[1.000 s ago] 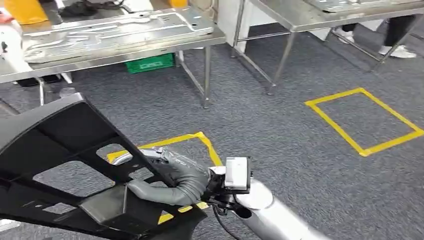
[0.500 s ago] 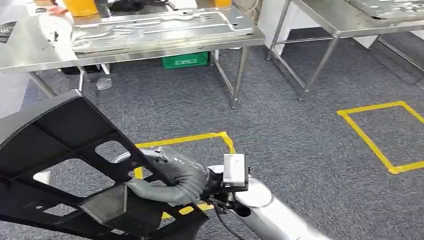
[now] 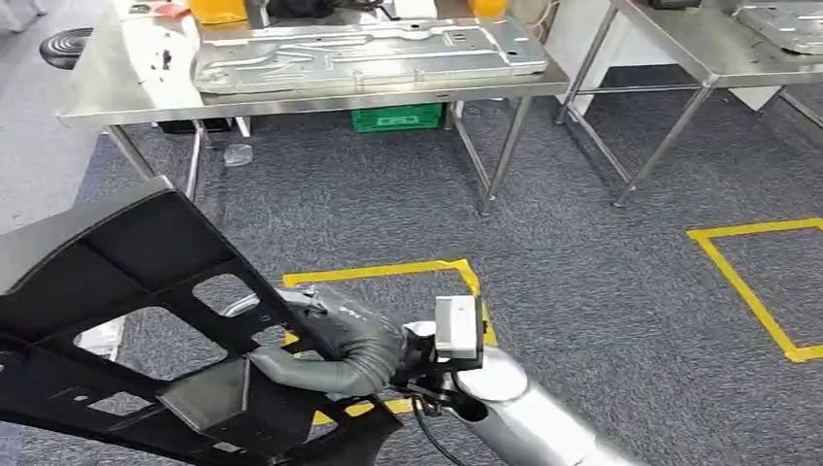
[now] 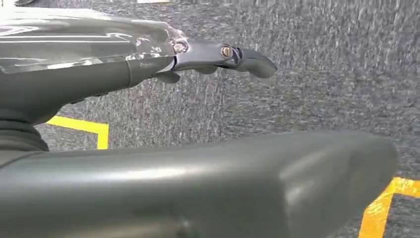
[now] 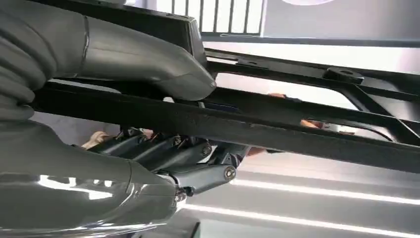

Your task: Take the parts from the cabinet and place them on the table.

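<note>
- Grey carpet floor [image 3: 582, 291] lies ahead, with the steel surface [image 3: 116, 102] at your 12 o'clock.
- Your right hand [image 3: 335, 349] grips the large black plastic frame part [image 3: 126, 282] at 8 o'clock; the left hand [image 4: 148, 69] is beside it, grip unclear.
- You look mid-carry: walk up, then lower it onto the surface.

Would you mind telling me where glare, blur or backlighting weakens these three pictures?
Head view: sharp and evenly lit, mild sheen on the steel table. Left wrist view: the thumb looms close and soft, with glare on the left hand. Right wrist view: bright backlight silhouettes the part's bars around the right hand.
</note>
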Motion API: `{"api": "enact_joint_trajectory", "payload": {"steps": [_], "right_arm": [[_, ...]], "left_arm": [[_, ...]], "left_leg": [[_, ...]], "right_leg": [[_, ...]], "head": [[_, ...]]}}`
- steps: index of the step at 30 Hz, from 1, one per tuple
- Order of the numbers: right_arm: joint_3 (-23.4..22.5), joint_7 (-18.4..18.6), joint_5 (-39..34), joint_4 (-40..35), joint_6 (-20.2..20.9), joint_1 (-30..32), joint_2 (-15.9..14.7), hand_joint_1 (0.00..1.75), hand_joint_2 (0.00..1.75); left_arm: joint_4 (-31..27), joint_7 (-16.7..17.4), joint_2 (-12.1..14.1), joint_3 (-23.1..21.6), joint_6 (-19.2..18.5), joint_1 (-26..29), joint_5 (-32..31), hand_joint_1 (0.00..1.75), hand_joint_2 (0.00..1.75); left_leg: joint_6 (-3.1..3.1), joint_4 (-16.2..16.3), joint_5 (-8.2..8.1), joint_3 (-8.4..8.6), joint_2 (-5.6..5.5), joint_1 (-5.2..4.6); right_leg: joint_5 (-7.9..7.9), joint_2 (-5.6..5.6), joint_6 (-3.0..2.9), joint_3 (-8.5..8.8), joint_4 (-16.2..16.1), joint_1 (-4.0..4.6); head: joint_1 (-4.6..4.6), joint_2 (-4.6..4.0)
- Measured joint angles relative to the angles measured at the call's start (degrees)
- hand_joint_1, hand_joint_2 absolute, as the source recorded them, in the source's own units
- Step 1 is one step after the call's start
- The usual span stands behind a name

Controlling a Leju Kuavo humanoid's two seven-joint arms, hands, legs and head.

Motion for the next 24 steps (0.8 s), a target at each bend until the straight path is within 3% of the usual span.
{"api": "enact_joint_trajectory", "payload": {"steps": [1, 3, 4, 5, 6, 9, 10, 11, 12, 14, 15, 16, 19, 21, 24], "right_arm": [[0.02, -0.02, -0.02, 0.00, 0.00, -0.02, 0.02, 1.75, 1.75], [0.02, -0.02, -0.04, 0.02, -0.02, 0.04, 0.02, 1.75, 1.75], [0.02, -0.02, -0.04, 0.00, -0.02, 0.01, 0.13, 1.75, 1.75], [0.02, -0.04, -0.04, 0.00, -0.04, 0.00, 0.35, 1.75, 1.75], [0.02, -0.04, -0.04, 0.00, -0.04, -0.04, 0.53, 1.75, 1.75], [0.02, -0.07, -0.04, 0.11, -0.04, 0.16, 0.61, 1.75, 1.75], [0.02, -0.07, -0.04, 0.15, -0.04, 0.24, 0.61, 1.75, 1.75], [0.02, -0.07, -0.04, 0.24, -0.04, 0.29, 0.61, 1.75, 1.75], [0.02, -0.07, -0.04, 0.28, -0.04, 0.29, 0.61, 1.75, 1.75], [0.02, -0.07, -0.04, 0.28, -0.04, 0.28, 0.61, 1.75, 1.75], [0.02, -0.07, -0.04, 0.31, -0.04, 0.27, 0.63, 1.75, 1.75], [0.02, -0.04, -0.04, 0.31, -0.04, 0.21, 0.63, 1.75, 1.75], [0.09, -0.07, -0.07, 0.33, -0.09, 0.25, 0.63, 1.75, 1.75], [0.09, -0.07, -0.09, 0.31, -0.11, 0.20, 0.63, 1.75, 1.75], [0.07, -0.07, -0.09, 0.35, -0.17, 0.26, 0.59, 1.75, 1.75]], "left_arm": [[-0.02, 0.00, 0.11, 0.02, -0.02, 0.04, 0.00, 0.00, 1.75], [-0.02, 0.04, 0.18, 0.07, -0.02, 0.17, 0.00, 0.00, 1.75], [-0.02, 0.04, 0.18, 0.09, -0.07, 0.14, 0.00, 0.00, 1.75], [-0.02, 0.04, 0.15, 0.11, -0.11, 0.16, 0.00, 0.00, 1.75], [-0.02, 0.04, 0.05, 0.11, -0.15, 0.19, 0.00, 0.00, 1.75], [-0.02, 0.04, 0.22, 0.24, -0.15, 0.21, 0.00, 0.00, 1.75], [-0.02, 0.04, 0.22, 0.37, -0.15, 0.29, 0.00, 0.00, 1.75], [-0.02, 0.04, 0.22, 0.55, -0.20, 0.35, 0.00, 0.00, 1.75], [-0.02, 0.04, 0.22, 0.63, -0.20, 0.36, 0.00, 0.00, 1.75], [-0.02, 0.04, 0.27, 0.74, -0.20, 0.28, 0.00, 0.00, 1.75], [-0.02, 0.04, 0.18, 0.79, -0.24, 0.22, 0.00, 0.00, 1.75], [-0.02, 0.00, 0.16, 0.83, -0.24, 0.10, 0.00, 0.00, 1.75], [-0.02, 0.04, 0.11, 0.90, -0.39, 0.35, 0.00, 0.00, 1.75], [-0.02, 0.00, 0.11, 0.94, -0.46, 0.31, 0.00, 0.00, 1.75], [-0.02, -0.02, 0.11, 0.96, -0.55, 0.27, 0.00, 0.00, 1.75]], "left_leg": [[-0.09, 0.02, 0.06, -0.21, -0.09, 0.26], [-0.45, -0.18, 0.24, -0.19, -0.07, 0.48], [-0.73, -0.38, 0.38, -0.10, -0.10, 0.39], [-0.90, -0.03, -0.27, -0.17, -0.01, 0.44], [-1.17, 1.59, -1.79, -0.85, 0.06, 0.41], [-2.11, 13.53, -7.65, -5.96, 0.14, 0.90], [-2.37, 16.22, -8.10, -7.14, 0.19, 1.10], [-2.62, 15.68, -7.20, -6.78, 0.26, 1.37], [-2.92, 12.55, -5.15, -5.22, 0.30, 1.67], [-3.61, 2.90, -0.26, -0.36, 0.62, 2.22], [-3.91, 1.06, -1.21, 0.73, 0.78, 2.15], [-2.72, 0.15, -1.10, 0.72, 0.65, 1.99], [-1.40, 0.48, -1.15, 0.50, 0.58, 1.58], [-0.61, 0.29, -1.01, 0.63, 0.59, 1.74], [-0.06, 0.30, -1.16, 0.64, 0.59, 1.50]], "right_leg": [[0.37, -0.19, 0.31, 0.01, -0.86, 0.17], [0.37, -0.11, 0.27, -0.03, -0.87, 0.31], [0.66, -0.15, 0.18, 0.10, -1.38, 0.20], [1.23, -0.57, 0.50, 0.63, -2.38, -0.49], [1.41, -0.57, 0.26, 0.71, -2.74, -0.50], [1.45, -0.85, 0.21, 0.60, -2.71, -0.55], [1.43, -0.90, 0.24, 0.57, -2.66, -0.58], [1.40, -0.92, 0.29, 0.61, -2.64, -0.65], [1.29, -0.92, 0.48, 0.66, -2.53, -0.74], [0.76, -0.89, 1.28, 0.70, -1.80, -1.06], [0.48, -0.85, 1.76, 0.47, -1.46, -1.02], [0.24, -0.80, 2.11, -0.01, -0.60, -0.69], [0.42, -0.78, 2.44, 0.04, -0.94, -0.89], [-1.01, -0.67, 3.07, -0.32, 0.47, -1.04], [-7.21, -0.68, 3.37, -6.73, 13.83, -1.06]], "head": [[0.11, 0.00], [0.11, 0.00], [0.11, 0.00], [0.09, 0.00], [-0.02, 0.00], [-0.06, 0.00], [-0.06, 0.00], [-0.06, 0.00], [-0.06, 0.00], [-0.06, 0.00], [-0.06, 0.00], [-0.17, 0.00], [-0.09, 0.00], [-0.04, 0.00], [-0.04, 0.00]]}}
